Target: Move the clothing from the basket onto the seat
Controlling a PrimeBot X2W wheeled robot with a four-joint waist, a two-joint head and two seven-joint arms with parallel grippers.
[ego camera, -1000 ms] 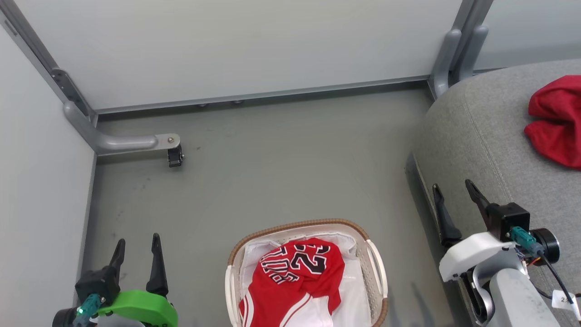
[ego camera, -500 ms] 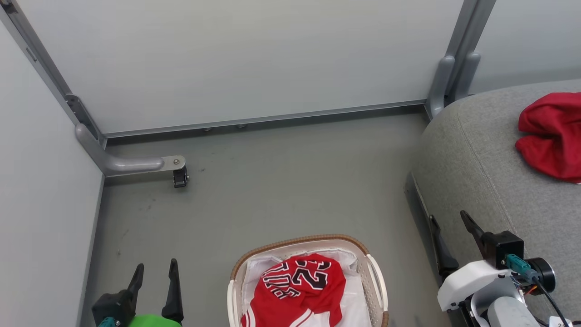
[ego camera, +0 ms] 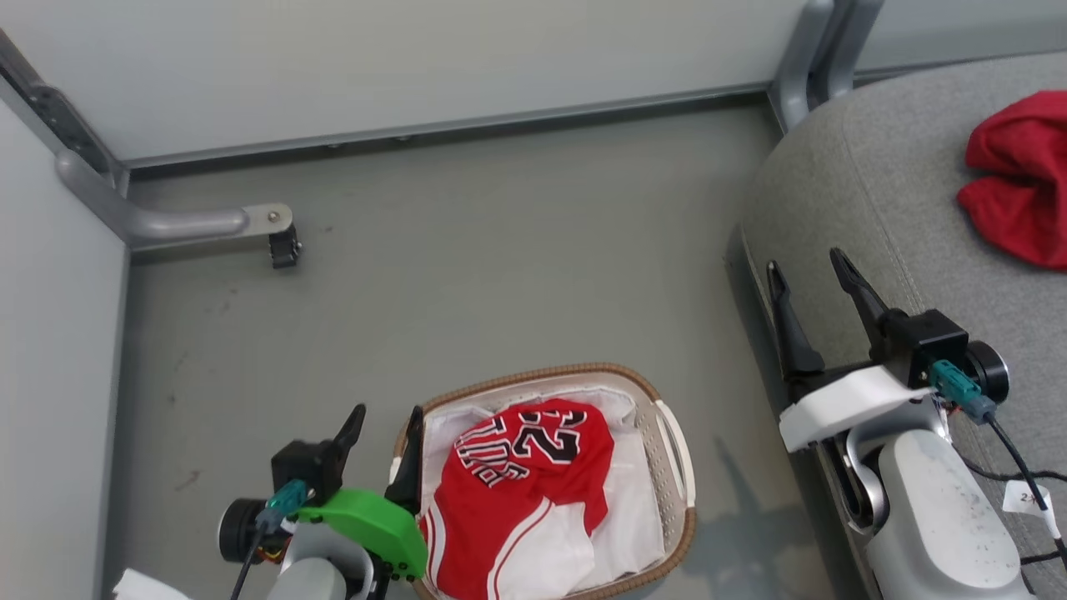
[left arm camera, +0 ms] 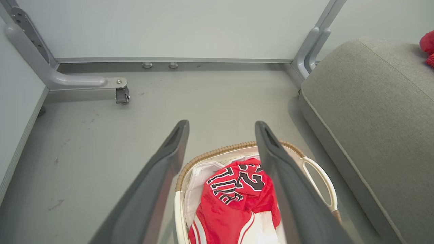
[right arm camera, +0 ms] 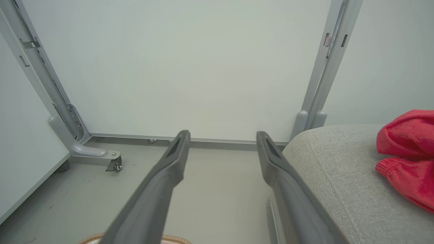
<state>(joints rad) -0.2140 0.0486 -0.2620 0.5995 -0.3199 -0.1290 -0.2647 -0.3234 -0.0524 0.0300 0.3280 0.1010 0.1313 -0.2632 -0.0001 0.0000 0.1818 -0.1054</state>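
**Left:** a grey panel foot with caster [ego camera: 282, 247] stands on the floor [ego camera: 500, 250], well apart from the basket.

**Lower left:** left gripper [ego camera: 387, 412], on a green-shelled wrist, fingers apart and pointing up the head view. The inner finger [ego camera: 410, 458] overlaps the basket's left rim and the outer is over the floor; contact cannot be told.

**Centre:** basket [ego camera: 542, 372], long axis running left to right, with a white liner [ego camera: 638, 475] inside. The jersey [ego camera: 517, 492] lies crumpled across that axis, lettering at the far end, white stripes toward the near end.

**Right:** right gripper [ego camera: 805, 259], fingers apart and empty, pointing up along the left edge of the seat [ego camera: 884, 183]. A strip of floor separates seat and basket.

**Far right:** the plain red garment [ego camera: 1013, 179] lies bunched on the seat
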